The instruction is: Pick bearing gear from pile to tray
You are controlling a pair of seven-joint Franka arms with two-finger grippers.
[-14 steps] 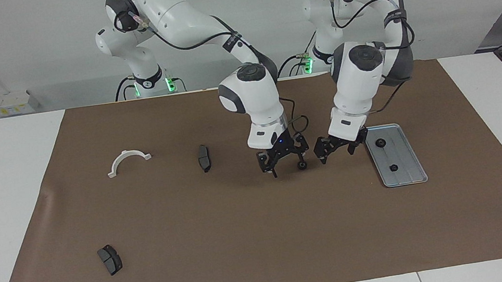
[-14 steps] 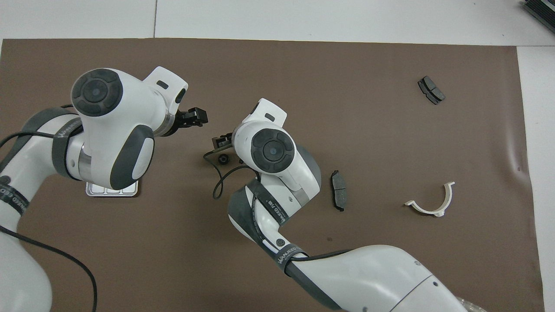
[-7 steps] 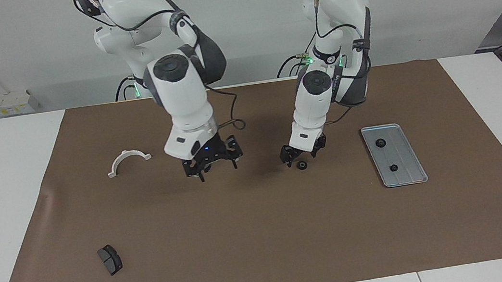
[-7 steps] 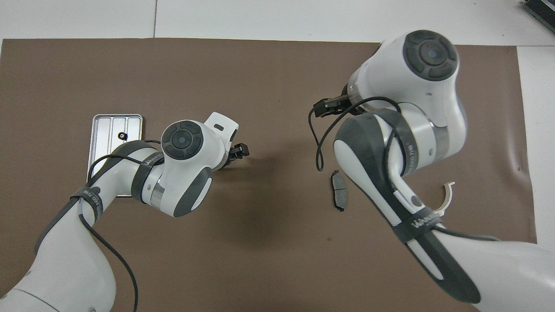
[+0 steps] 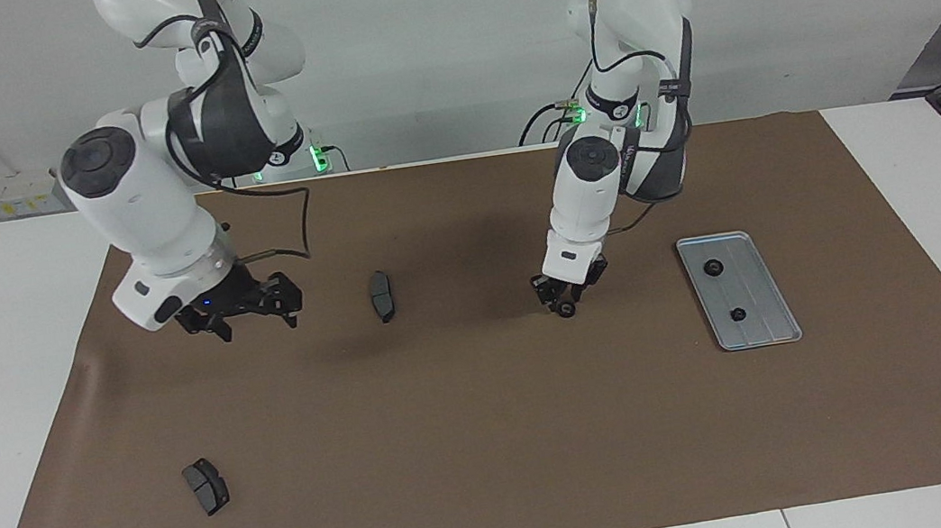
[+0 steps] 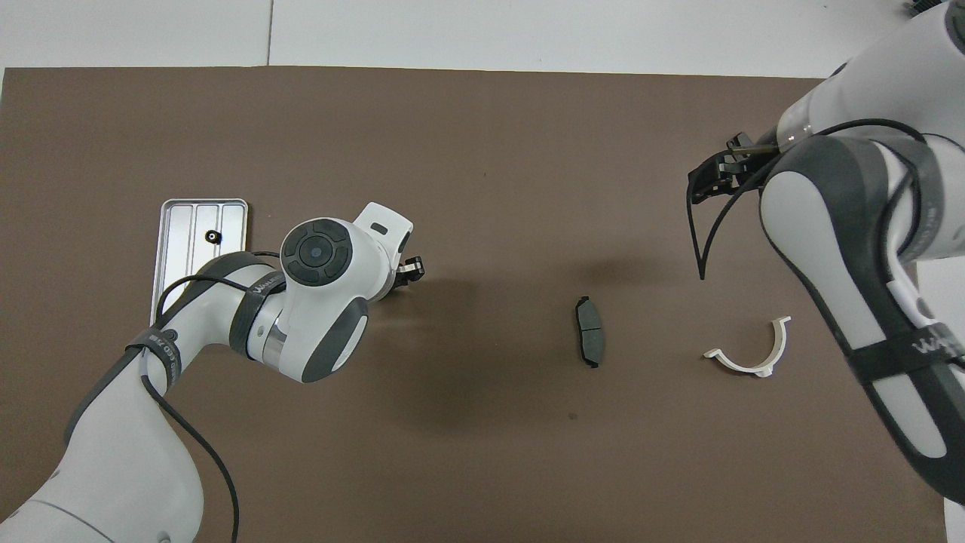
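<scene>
Bearing gear (image 5: 566,310): small black round part on the brown mat (image 5: 494,443), just below mid-height of the facing frame, between the nearer brake pad (image 5: 382,296) and the tray (image 5: 783,323); hidden under the left wrist in the overhead frame.
Left gripper (image 5: 565,301): down at the mat, fingers closing in on the gear's two sides; not yet clenched on it, gear not lifted.
Right gripper (image 5: 246,316): spread wide, holding nothing, hanging over the mat toward the right arm's end; moving fast.
Handling, as a judgement: light, stiff, not fragile; smooth rim likely slippery, apt to roll or squirt out of an off-centre pinch.
Hold: across the full width, on opposite points of the rim, low and level.
Pointing: round, so no long axis and no heading; probably flat with its bore upward, too small to say for sure.
Tray: long axis running up and down the facing frame, slightly slanted; two gears (image 5: 713,267) (image 5: 738,313) in it, well apart.
Other parts: second brake pad (image 5: 206,486) low in the facing frame; white half-ring (image 6: 750,351) at the overhead frame's mid-height.
</scene>
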